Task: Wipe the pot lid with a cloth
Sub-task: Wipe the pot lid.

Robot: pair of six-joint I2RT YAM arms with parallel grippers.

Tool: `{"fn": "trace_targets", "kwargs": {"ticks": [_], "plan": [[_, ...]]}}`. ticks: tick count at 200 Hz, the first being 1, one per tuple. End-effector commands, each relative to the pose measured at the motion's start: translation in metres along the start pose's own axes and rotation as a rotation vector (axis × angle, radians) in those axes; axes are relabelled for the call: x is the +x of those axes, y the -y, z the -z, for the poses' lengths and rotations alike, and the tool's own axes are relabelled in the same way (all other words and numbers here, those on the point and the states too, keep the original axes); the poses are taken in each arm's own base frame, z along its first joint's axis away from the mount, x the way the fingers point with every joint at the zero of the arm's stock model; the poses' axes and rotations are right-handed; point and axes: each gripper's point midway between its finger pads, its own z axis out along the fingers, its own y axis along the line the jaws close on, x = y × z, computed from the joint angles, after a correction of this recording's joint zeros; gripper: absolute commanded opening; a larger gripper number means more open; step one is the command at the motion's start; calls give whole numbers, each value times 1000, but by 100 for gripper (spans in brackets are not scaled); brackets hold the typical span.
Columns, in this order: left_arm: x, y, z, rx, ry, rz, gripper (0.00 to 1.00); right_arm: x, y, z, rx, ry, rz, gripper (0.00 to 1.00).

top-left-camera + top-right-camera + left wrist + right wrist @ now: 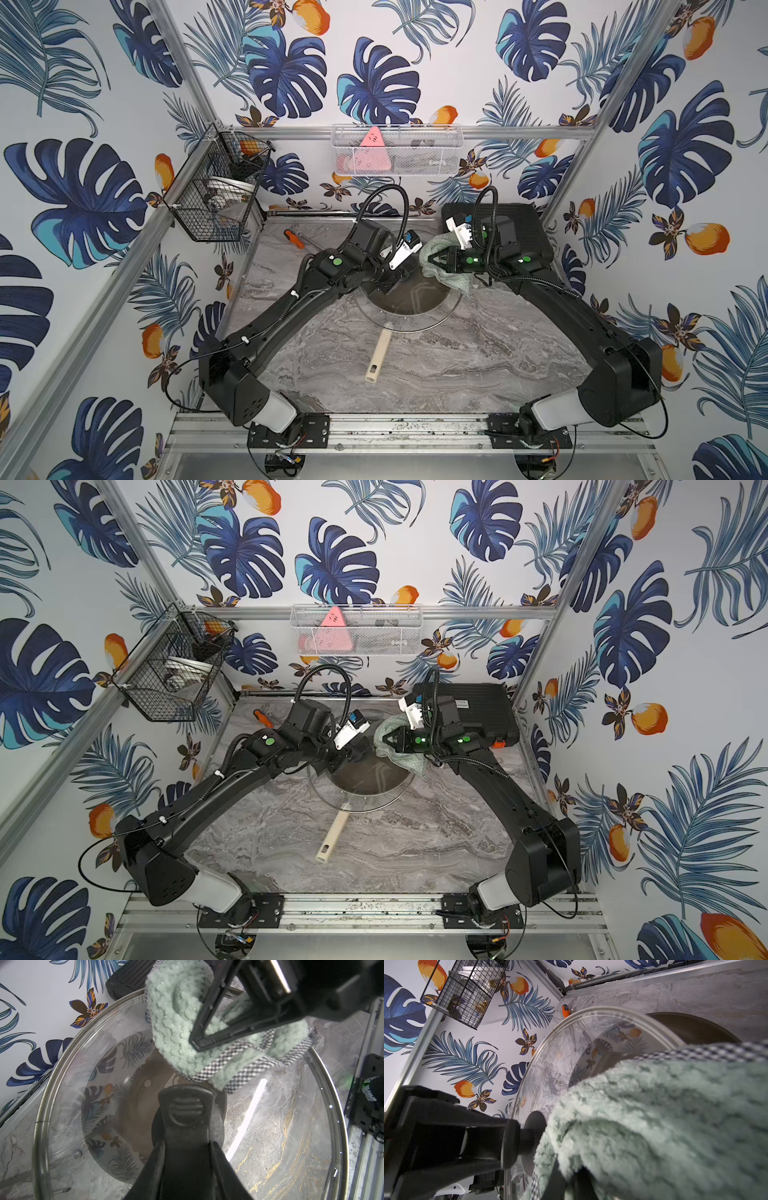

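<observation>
Left wrist view showed the left gripper [187, 1145] clamped on the black handle [187, 1105] at the centre of the pot lid [291, 1126], one finger on each side of it. Just beyond the handle, the right gripper [196, 1045] had its jaws pressed together on a bunched fold of the cloth [176, 1022], and the wad lay against the glass near the lid's far rim.

In both top views the lid appeared to be held up and tilted over the frying pan [380, 353], not resting on it, though how far it stood clear could not be told.

The wiping step seemed to be in hand, with the cloth on the glass and only one patch covered. The next move would call for dragging the wad across the pane and round the handle. The left grip would have to keep the lid steady against that push, since a thin glass dome held by its centre could tip easily.

Counted on the table [457, 365]: one lid, one cloth, one pan, two grippers. Farther back lay one orange-handled screwdriver [294, 239] and one black case [528, 232]. On the walls hung two baskets, a black wire basket [216, 187] and a white mesh basket [415, 158].
</observation>
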Motion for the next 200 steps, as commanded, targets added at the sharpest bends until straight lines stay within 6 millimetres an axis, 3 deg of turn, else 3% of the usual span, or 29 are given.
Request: {"fn": "trace_targets", "kwargs": {"ticks": [1, 125, 200], "plan": [[-37, 9, 11, 46, 165, -120, 0, 2, 1, -3, -3, -32, 13, 0], [-48, 24, 11, 124, 210, -290, 0, -20, -8, -31, -118, -72, 22, 0], [-55, 21, 5, 121, 217, -307, 0, -39, -32, -48, -277, -98, 35, 0]]}}
